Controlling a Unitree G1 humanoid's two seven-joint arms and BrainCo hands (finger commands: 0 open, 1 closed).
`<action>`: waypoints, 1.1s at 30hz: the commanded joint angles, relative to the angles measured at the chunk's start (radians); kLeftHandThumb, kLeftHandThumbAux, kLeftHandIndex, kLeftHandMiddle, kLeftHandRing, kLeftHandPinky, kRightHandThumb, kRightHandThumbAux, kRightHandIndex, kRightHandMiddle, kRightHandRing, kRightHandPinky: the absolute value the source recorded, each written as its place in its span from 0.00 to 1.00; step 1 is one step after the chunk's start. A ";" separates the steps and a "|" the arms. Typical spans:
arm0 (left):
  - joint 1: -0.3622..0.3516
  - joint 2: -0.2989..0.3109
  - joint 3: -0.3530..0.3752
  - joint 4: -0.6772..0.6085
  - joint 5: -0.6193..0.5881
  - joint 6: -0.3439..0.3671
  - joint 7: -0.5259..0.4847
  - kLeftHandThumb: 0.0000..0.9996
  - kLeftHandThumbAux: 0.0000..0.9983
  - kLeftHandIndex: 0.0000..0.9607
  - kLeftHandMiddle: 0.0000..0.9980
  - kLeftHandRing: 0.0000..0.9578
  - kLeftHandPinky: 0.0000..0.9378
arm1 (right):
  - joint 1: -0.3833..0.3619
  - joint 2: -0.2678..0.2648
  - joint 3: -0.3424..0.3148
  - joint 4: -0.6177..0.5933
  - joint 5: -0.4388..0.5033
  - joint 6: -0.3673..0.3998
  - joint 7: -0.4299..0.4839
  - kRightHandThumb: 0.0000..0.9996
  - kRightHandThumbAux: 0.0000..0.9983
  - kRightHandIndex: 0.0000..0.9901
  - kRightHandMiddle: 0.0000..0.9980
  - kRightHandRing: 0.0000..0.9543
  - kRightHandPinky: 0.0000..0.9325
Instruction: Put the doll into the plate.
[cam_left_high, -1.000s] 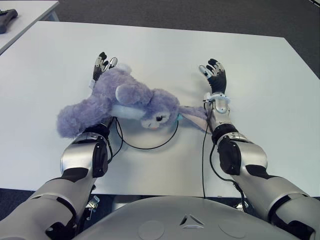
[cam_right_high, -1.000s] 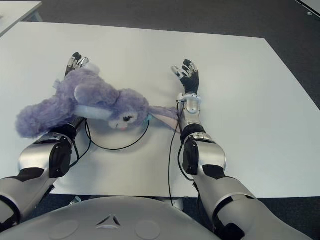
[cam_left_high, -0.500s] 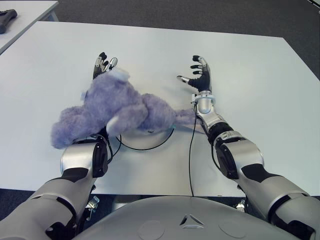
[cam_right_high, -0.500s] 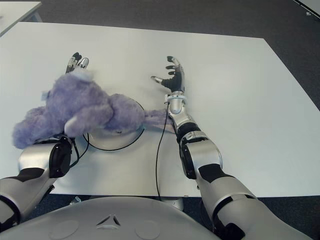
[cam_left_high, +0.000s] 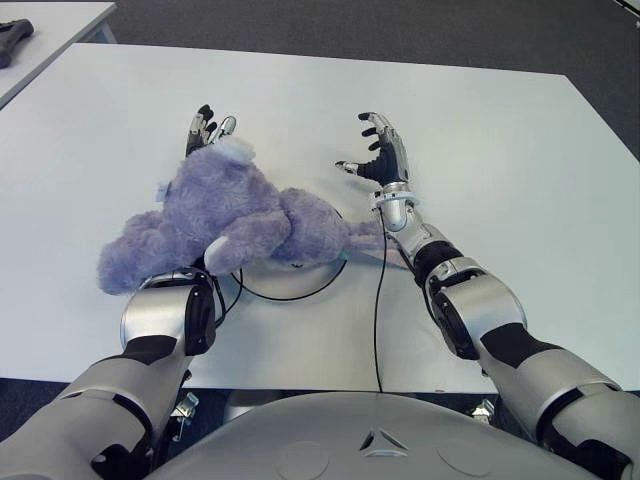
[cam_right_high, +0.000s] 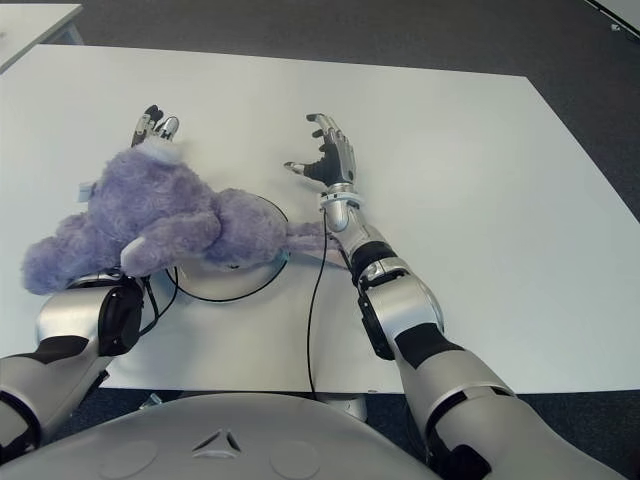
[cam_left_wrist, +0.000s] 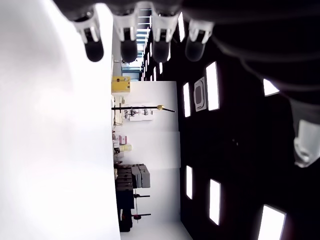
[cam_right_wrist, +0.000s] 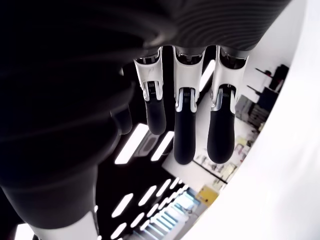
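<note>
Moved: right hand (cam_left_high: 378, 152) swung left toward the rabbit, fingers spread, empty.
Doll: fluffy lilac plush rabbit (cam_left_high: 225, 220), sprawled across left forearm and plate (cam_left_high: 300, 282).
Left hand (cam_left_high: 205, 125): fingers extended beyond the rabbit, holding nothing.

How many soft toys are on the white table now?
1: the purple doll lies over the left forearm and the plate, between the left hand and the right hand.
</note>
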 joint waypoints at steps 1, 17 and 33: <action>0.222 -0.073 -0.007 0.137 0.006 0.092 -0.006 0.00 0.48 0.00 0.05 0.00 0.00 | 0.227 0.049 0.073 0.125 -0.061 0.077 -0.013 0.00 0.90 0.20 0.19 0.30 0.39; 0.223 -0.076 -0.002 0.137 -0.001 0.094 -0.011 0.00 0.49 0.00 0.05 0.00 0.00 | 0.231 0.047 0.065 0.122 -0.035 0.053 -0.027 0.00 0.89 0.20 0.22 0.27 0.34; 0.227 -0.075 0.000 0.135 -0.002 0.087 -0.011 0.00 0.49 0.00 0.05 0.01 0.00 | 0.236 0.054 0.041 0.121 -0.008 0.050 -0.017 0.00 0.88 0.19 0.21 0.26 0.31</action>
